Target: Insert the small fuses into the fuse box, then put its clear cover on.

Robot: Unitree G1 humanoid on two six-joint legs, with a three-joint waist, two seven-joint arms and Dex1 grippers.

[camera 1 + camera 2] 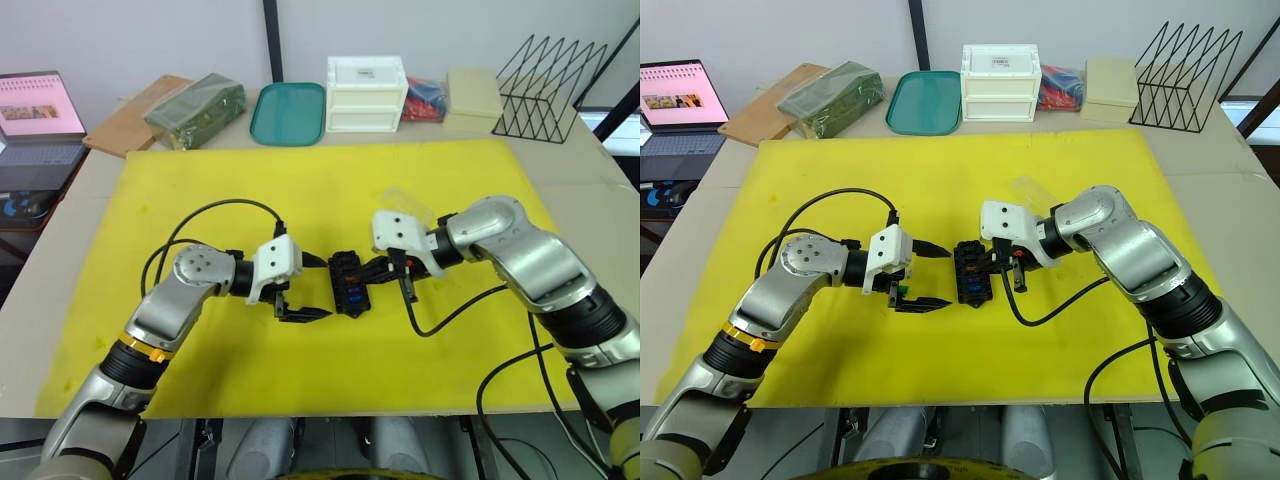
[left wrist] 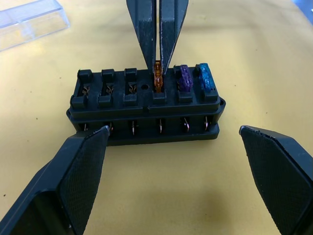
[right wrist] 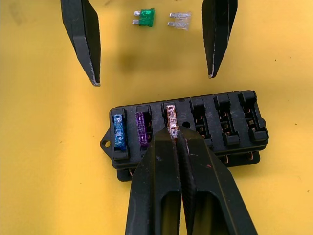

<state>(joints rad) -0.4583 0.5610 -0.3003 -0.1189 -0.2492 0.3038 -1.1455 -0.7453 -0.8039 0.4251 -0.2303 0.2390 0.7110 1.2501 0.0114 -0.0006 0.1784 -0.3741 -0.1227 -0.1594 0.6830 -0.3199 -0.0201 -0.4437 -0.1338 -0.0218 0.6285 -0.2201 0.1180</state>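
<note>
The black fuse box point(image 1: 348, 283) lies mid-mat between my two grippers. A blue fuse point(image 3: 119, 132) and a purple fuse point(image 3: 141, 129) sit in its first two slots. A tan fuse point(image 3: 170, 113) stands in the third slot, and my right gripper point(image 3: 177, 134) is shut on its top. The other three slots are bare. My left gripper point(image 2: 173, 129) is open wide, one finger toward each end of the box's long left side, not touching it. A green fuse point(image 3: 145, 17) and a clear fuse point(image 3: 179, 20) lie loose on the mat behind the left fingers. The clear cover point(image 2: 29, 22) rests on the mat behind the right gripper.
The yellow mat point(image 1: 330, 190) covers the table. Along the back edge stand a white drawer box point(image 1: 366, 93), a green tray point(image 1: 288, 112), a green package point(image 1: 197, 108) and a black wire rack point(image 1: 545, 88). A laptop point(image 1: 40, 105) sits far left.
</note>
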